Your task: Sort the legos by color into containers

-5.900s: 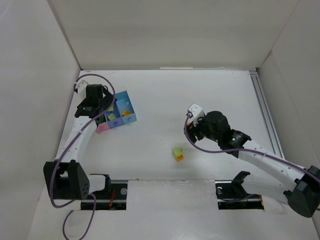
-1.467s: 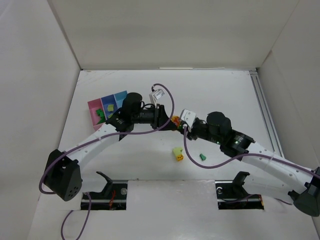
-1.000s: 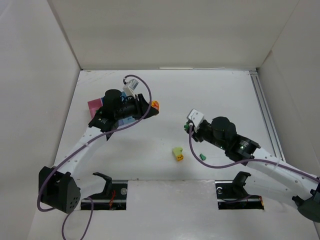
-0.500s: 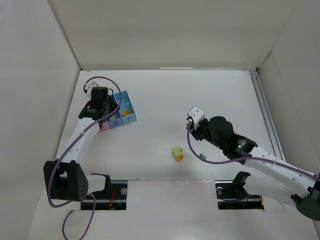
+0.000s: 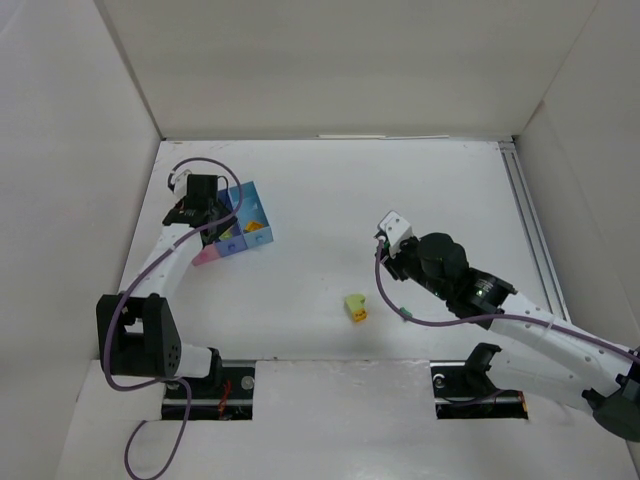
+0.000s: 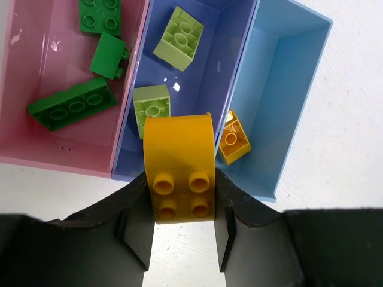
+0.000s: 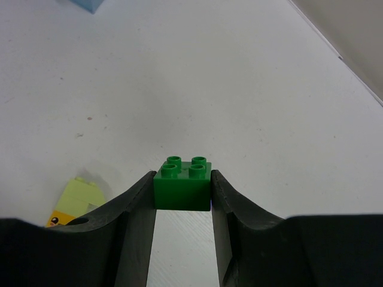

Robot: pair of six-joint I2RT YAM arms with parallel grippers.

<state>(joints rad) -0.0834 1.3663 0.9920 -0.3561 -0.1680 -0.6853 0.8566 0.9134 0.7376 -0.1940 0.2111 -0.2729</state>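
Observation:
My left gripper (image 6: 181,192) is shut on an orange brick with a rounded top (image 6: 179,149). It hangs over the near wall between the middle blue box (image 6: 206,72) and the light blue box (image 6: 287,89). The pink box (image 6: 30,125) holds three dark green legos (image 6: 72,103). Two light green bricks (image 6: 179,39) lie in the middle box, and an orange brick (image 6: 233,139) in the light blue one. Over bare table, my right gripper (image 7: 182,194) is shut on a dark green brick (image 7: 182,184). From above, the left gripper (image 5: 210,212) is at the containers (image 5: 256,196) and the right gripper (image 5: 385,252) right of centre.
A light green and orange stack (image 5: 354,307) lies on the table near the front, seen left of my right fingers as that stack (image 7: 75,203). A small greenish piece (image 5: 403,313) sits by the right arm's cable. White walls enclose the table.
The left arm swung from the table's centre back to the containers with the orange brick and now hovers there. The right arm has barely moved over the last half second.

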